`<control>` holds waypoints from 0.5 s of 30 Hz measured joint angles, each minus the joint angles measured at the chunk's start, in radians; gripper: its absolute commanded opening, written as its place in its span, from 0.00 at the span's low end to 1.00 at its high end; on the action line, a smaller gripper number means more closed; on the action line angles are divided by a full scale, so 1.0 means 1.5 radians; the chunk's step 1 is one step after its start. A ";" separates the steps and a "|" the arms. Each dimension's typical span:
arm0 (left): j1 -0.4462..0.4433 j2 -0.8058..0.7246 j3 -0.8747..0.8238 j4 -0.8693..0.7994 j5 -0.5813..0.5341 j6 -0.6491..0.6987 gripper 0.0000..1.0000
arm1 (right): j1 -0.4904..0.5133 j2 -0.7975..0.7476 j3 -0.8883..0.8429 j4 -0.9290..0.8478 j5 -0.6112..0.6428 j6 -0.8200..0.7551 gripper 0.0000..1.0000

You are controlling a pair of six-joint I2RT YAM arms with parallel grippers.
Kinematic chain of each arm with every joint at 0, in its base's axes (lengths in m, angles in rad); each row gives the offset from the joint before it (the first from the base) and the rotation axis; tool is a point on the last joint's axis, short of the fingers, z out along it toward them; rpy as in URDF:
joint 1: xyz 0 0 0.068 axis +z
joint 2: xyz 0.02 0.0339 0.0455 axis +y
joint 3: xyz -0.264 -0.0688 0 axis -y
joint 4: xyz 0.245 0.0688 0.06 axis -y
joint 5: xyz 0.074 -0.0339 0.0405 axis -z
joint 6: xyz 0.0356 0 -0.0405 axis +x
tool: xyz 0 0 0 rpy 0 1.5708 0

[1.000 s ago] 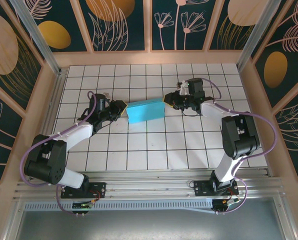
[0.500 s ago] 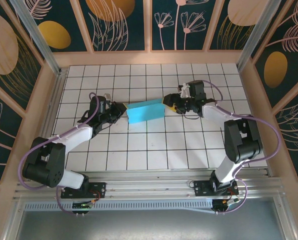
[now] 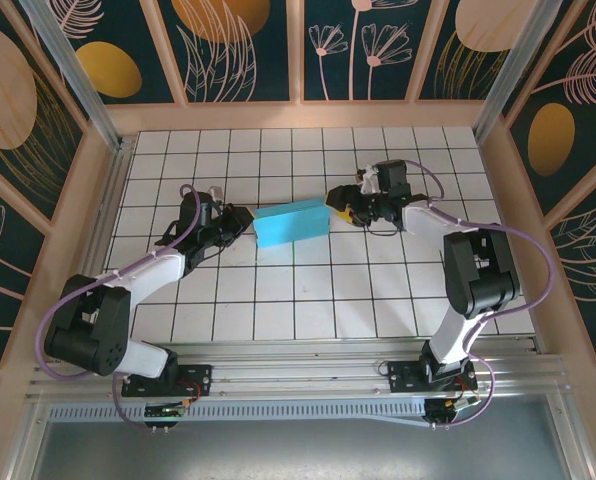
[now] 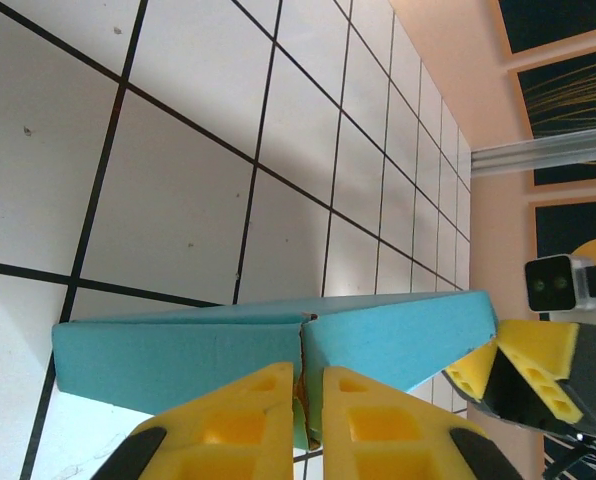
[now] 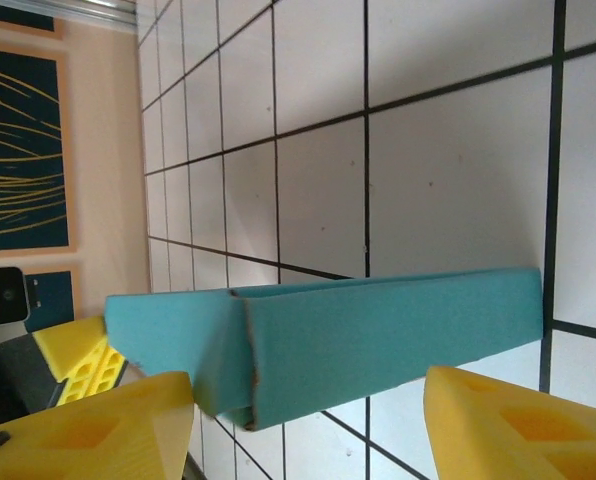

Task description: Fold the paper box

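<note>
The paper box (image 3: 290,222) is a turquoise folded shape lying slantwise on the white tiled table, mid-field. My left gripper (image 3: 242,218) is at its left end. In the left wrist view the box (image 4: 408,335) shows a corner seam, and the left gripper (image 4: 308,378) is shut on the card edge at that seam. My right gripper (image 3: 336,206) is at the box's right end. In the right wrist view that gripper (image 5: 308,385) stands open, its yellow fingers (image 5: 508,420) wide apart, with a corner of the box (image 5: 378,330) between them.
The tiled table (image 3: 308,290) is fenced by wooden walls (image 3: 298,112) on three sides and an aluminium rail (image 3: 308,360) at the near edge. The right gripper's fingers (image 4: 513,360) show at the box's far end in the left wrist view.
My right gripper has opened wide at the box's right end. The left gripper has closed tighter on the left end. The box has barely moved.
</note>
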 measured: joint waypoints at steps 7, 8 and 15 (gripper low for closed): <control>0.000 0.000 0.000 0.000 0.001 0.026 0.07 | -0.001 0.010 0.001 0.031 -0.016 0.013 0.67; -0.001 0.000 0.000 0.000 0.001 0.028 0.07 | -0.001 0.010 0.001 0.035 -0.022 0.018 0.67; -0.002 0.000 0.001 0.000 -0.001 0.037 0.07 | -0.001 0.010 0.001 0.068 -0.048 0.035 0.44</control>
